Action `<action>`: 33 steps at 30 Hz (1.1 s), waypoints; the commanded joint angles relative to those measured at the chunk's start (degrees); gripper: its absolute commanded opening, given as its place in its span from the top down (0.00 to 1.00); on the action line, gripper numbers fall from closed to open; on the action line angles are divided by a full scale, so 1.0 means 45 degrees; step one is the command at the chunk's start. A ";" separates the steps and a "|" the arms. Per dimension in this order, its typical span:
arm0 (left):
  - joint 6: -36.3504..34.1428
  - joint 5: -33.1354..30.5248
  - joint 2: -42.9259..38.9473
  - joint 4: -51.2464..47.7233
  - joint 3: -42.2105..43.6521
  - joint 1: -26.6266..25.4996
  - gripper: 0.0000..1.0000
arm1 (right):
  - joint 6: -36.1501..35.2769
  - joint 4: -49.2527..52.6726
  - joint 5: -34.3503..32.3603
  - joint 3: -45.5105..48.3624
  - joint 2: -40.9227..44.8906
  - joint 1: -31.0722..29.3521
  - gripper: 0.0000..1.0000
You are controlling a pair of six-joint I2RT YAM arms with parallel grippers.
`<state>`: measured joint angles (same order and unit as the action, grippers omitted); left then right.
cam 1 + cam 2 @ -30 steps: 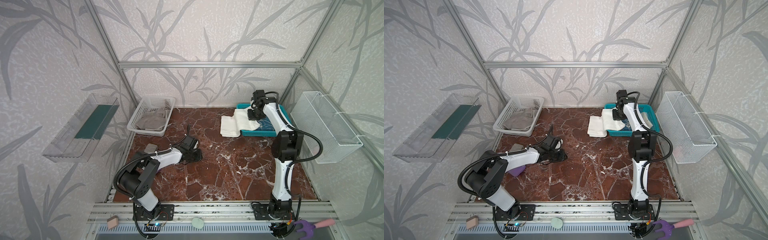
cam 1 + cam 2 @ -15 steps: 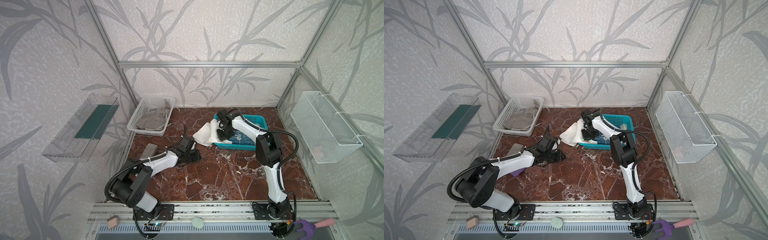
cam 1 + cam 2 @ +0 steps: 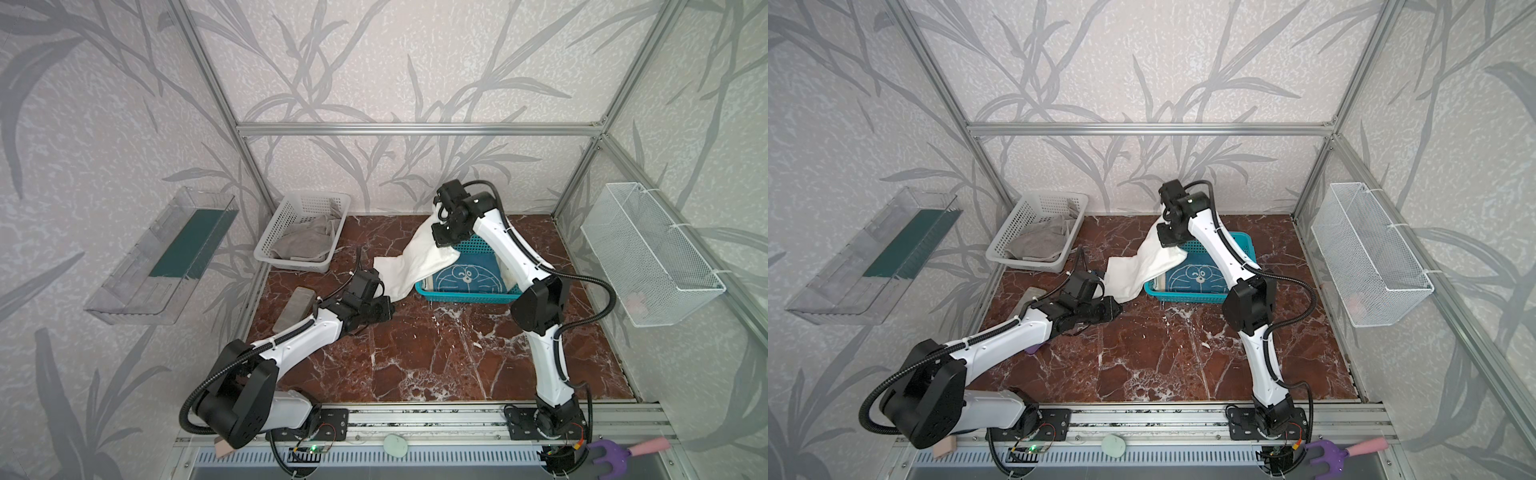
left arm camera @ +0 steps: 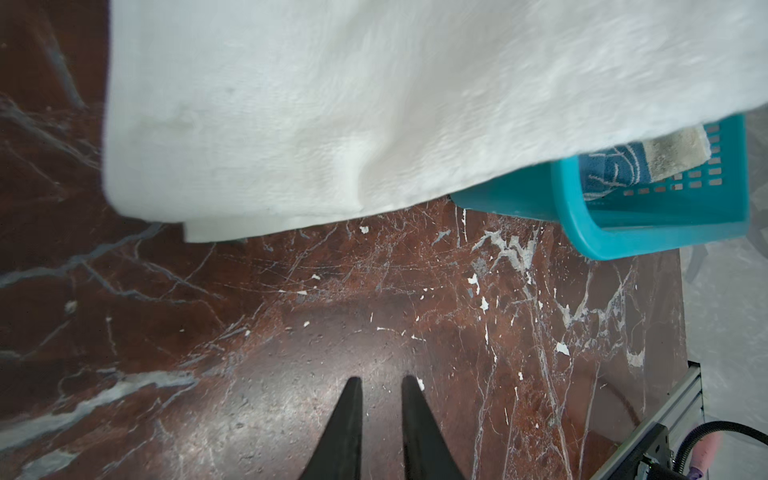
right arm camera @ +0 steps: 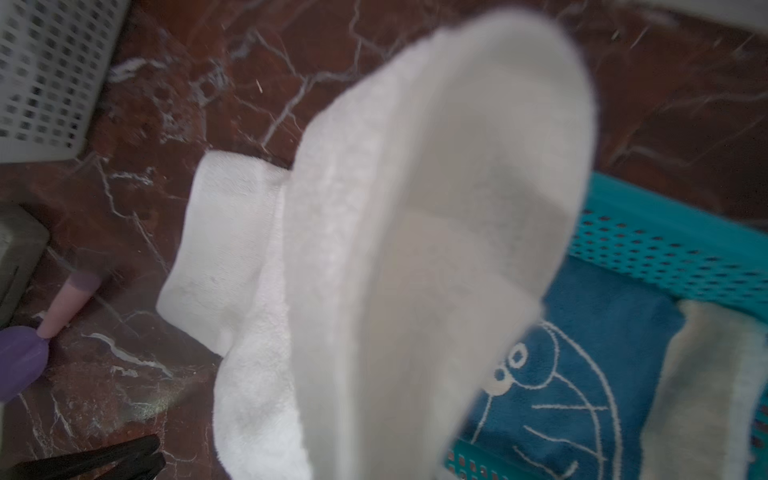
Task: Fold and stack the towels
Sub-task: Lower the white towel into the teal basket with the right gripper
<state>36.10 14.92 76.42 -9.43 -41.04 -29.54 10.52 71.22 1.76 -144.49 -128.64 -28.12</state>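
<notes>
Nearest us, low over the counter [image 3: 415,353] left of centre, the left jaws stand slightly apart and hold nothing, just beside the trailing end of the white towel [image 3: 415,262]. That towel rises rightward over the teal basket [image 3: 469,297], where the blue Doraemon towel [image 3: 465,280] lies flat, up to the right jaws, clamped on its top edge. Far left, we see the grey towel [image 3: 303,245] crumpled in the white basket [image 3: 291,212].

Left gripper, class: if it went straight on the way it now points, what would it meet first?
Probably the bare table top, short of the white towel's lower edge: the left gripper points down toward the table, the teal basket lying off to the side. Depth is unclear, so this is a guess.
</notes>
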 commanded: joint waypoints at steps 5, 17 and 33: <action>-0.0071 -0.0878 -0.0557 0.0010 0.0542 0.0173 0.79 | -0.0757 0.4873 -0.0528 -0.4718 -0.1358 0.0451 1.00; -0.0034 -0.0992 -0.0865 -0.0153 0.1067 0.0288 0.79 | -0.0804 0.2964 -0.0021 -0.0923 0.1163 0.1519 1.00; 0.0055 -0.0392 0.0159 -0.0034 0.0475 0.0339 0.79 | -0.2438 0.4749 0.0613 0.0258 0.1789 0.1958 1.00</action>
<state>36.16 12.32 76.01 -9.28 -37.10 -28.34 2.33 90.56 5.56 -147.87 -121.64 -20.82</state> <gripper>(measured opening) 0.205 0.079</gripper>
